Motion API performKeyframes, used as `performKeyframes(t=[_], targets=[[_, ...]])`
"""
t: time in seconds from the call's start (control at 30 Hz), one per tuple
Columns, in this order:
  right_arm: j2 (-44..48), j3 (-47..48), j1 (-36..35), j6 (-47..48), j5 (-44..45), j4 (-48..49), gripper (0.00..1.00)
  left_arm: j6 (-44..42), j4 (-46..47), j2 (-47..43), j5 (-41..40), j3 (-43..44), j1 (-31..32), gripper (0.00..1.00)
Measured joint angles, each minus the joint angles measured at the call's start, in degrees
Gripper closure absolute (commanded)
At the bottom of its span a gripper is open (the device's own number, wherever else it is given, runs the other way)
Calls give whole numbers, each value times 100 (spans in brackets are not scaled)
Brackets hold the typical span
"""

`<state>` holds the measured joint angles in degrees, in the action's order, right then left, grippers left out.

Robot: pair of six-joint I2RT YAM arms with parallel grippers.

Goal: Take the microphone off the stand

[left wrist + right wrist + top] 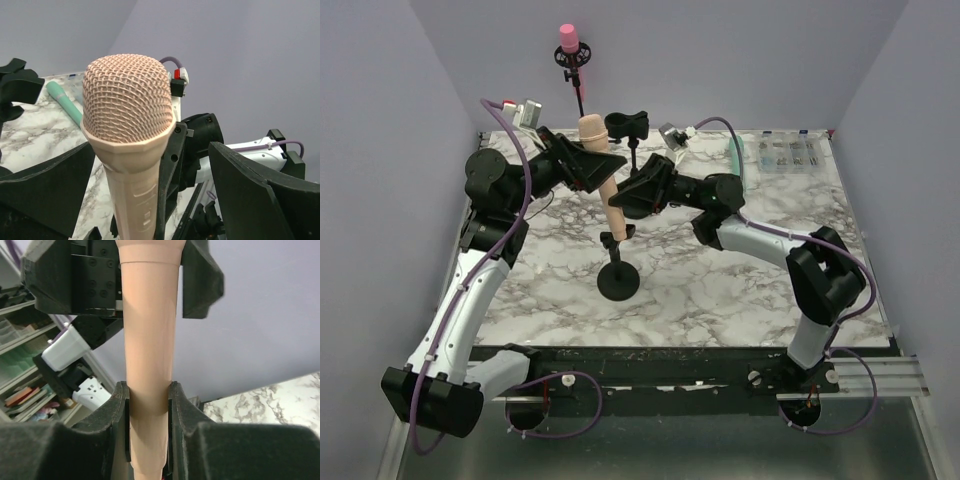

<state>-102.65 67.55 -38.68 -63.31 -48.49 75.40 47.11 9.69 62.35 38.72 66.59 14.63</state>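
The peach-coloured microphone point(128, 105) with a mesh head stands nearly upright above the marble table point(770, 290), by the black round-based stand point(618, 283). The right claw point(148, 405) is clamped on its smooth, stiff handle, likely the best hold, since the mesh could dent; the left claw point(588, 160) brackets the neck, parted, not touching.

- Microphone point(150, 340): head cut off at the right wrist view's top edge, tail at its bottom.
- Left hand point(152, 146) contact with it: none.
- Box point(790, 155) contents on the tabletop point(720, 290): too small.
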Motion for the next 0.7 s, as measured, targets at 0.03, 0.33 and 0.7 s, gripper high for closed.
performKeyframes(t=[0.03, 0.33, 0.7], targets=[[13, -13, 0, 76, 63, -98, 99, 0, 9, -13, -2, -2, -50, 2], [431, -442, 393, 511, 787, -955, 99, -142, -391, -195, -490, -17, -323, 1], [1346, 133, 1067, 2634, 3847, -5237, 99, 79, -590, -382, -1062, -317, -841, 1]])
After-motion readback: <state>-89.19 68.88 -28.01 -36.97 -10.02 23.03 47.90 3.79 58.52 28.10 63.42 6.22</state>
